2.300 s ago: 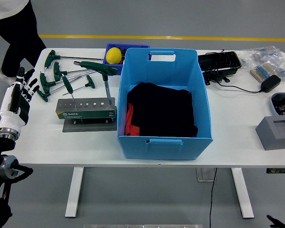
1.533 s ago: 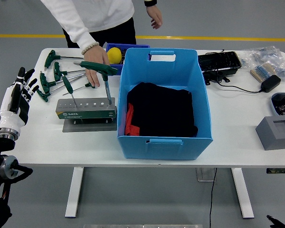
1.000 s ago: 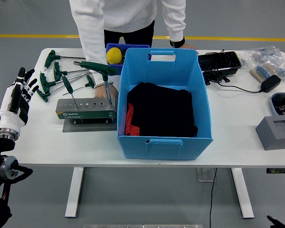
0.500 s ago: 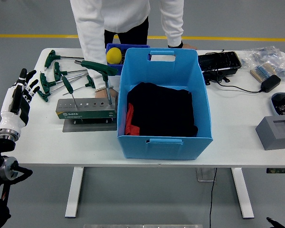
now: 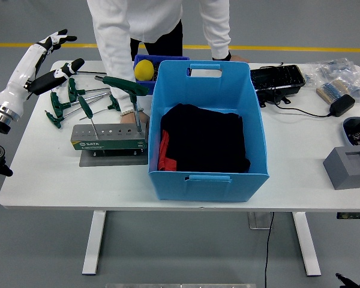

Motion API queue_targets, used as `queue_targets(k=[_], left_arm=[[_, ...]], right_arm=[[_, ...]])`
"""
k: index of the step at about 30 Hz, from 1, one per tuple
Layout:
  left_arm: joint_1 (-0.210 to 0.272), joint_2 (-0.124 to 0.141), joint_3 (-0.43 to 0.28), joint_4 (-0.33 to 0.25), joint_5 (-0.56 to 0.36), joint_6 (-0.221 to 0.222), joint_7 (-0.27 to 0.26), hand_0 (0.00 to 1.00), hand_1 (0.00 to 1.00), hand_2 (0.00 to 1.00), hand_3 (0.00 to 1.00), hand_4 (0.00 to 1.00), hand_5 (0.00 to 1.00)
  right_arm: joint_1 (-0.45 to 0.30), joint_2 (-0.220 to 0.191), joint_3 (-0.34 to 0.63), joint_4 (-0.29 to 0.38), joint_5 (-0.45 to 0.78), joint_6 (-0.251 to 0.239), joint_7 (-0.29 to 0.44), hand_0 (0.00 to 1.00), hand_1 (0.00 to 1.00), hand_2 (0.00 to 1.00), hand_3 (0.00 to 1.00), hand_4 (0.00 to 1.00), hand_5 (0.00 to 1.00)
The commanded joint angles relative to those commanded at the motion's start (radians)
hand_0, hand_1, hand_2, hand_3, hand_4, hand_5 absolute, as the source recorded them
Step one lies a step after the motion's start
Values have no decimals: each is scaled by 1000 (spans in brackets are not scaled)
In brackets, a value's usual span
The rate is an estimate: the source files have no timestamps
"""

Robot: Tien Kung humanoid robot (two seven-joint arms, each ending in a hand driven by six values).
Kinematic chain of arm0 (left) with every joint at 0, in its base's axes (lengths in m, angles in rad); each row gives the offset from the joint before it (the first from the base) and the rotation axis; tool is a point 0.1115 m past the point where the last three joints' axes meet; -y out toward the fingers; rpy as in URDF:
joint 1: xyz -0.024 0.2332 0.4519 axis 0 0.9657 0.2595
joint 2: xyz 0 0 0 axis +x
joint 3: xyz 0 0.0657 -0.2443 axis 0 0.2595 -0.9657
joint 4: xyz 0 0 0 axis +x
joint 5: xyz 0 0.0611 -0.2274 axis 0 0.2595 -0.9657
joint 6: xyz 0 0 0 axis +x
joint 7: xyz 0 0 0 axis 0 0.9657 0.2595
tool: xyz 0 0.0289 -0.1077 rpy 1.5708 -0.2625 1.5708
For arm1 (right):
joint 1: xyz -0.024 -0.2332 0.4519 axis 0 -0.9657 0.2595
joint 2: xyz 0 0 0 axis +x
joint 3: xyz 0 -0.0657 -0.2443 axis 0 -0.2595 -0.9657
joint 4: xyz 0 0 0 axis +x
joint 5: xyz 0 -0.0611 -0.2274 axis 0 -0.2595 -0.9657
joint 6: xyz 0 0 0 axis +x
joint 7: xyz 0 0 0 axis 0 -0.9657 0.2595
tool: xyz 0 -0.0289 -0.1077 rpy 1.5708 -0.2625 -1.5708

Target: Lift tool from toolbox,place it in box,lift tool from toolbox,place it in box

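A grey tool stand (image 5: 109, 137) holds two upright green T-handle wrenches, one at the left (image 5: 87, 111) and a large one at the right (image 5: 128, 90). Several more green wrenches (image 5: 63, 99) lie on the table behind it. The blue box (image 5: 207, 127) stands to the right, with black and red cloth inside. My left hand (image 5: 53, 57) is raised over the table's far left corner, fingers spread, holding nothing. A person in a white top leans over the far edge; one hand (image 5: 135, 117) rests behind the stand by the large wrench.
A small blue bin with a yellow ball (image 5: 143, 69) sits behind the stand. A black tray (image 5: 277, 80), cable and adapter (image 5: 339, 105), bagged parts (image 5: 335, 73) and a grey block (image 5: 348, 167) occupy the right side.
My left hand has risen from the table's left edge and swung up toward the far left corner. The person came to the table and put a hand behind the stand.
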Motion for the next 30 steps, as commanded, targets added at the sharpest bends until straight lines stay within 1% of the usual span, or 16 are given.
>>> queue_targets(k=[2,3,4,6,9,10,12,15,16,21,22,24,28,29,30], left_arm=[[-54,7,58,9,85,-19,12,981,998,998,883,998,681],[-71,9,77,12,123,-28,16,981,998,998,883,998,681],[-92,9,101,17,169,-39,20,998,998,998,905,998,653],[-135,9,155,34,254,-70,26,998,998,998,905,998,653],[-180,4,212,64,374,-95,24,998,998,998,905,998,653],[-195,1,233,78,405,-103,24,998,998,998,917,998,611],[-220,-6,262,108,447,-116,27,998,998,998,917,998,611],[-249,-18,286,165,490,-136,35,998,998,998,917,998,611],[-259,-23,294,184,500,-135,32,998,998,998,920,998,593],[-303,-39,332,267,505,-134,25,998,998,998,920,998,593],[-308,-42,336,278,505,-136,26,890,908,896,867,998,591],[-317,-49,341,299,505,-131,27,890,908,896,867,998,591],[-330,-60,358,321,505,-114,27,890,908,896,867,998,591],[-333,-62,365,325,505,-109,27,681,667,646,734,998,580],[-337,-63,370,328,505,-106,28,681,667,646,734,998,580]], right_arm=[[-1,0,-4,0,11,-1,1,625,613,668,542,785,662],[-1,0,-5,0,13,-1,2,625,613,668,542,785,662],[0,0,-6,1,14,-1,2,626,612,668,542,786,661],[1,-1,-5,1,11,-1,1,626,612,668,542,786,661],[2,-1,-4,2,9,0,0,626,612,668,542,786,661],[2,-1,-4,2,8,-1,0,630,612,668,542,785,661],[2,0,-2,2,6,0,-1,630,612,668,542,785,661],[2,0,0,3,2,0,-3,630,612,668,542,785,661],[2,0,2,3,-1,0,-3,630,612,668,542,786,661],[1,1,10,3,-15,1,-7,630,612,668,542,786,661],[1,1,11,4,-17,2,-7,630,611,668,542,786,660],[1,1,12,4,-19,2,-8,630,611,668,542,786,660],[2,1,12,4,-19,1,-8,630,611,668,542,786,660],[2,1,12,5,-19,1,-8,630,610,668,542,786,660],[2,1,13,5,-20,2,-8,630,610,668,542,786,660]])
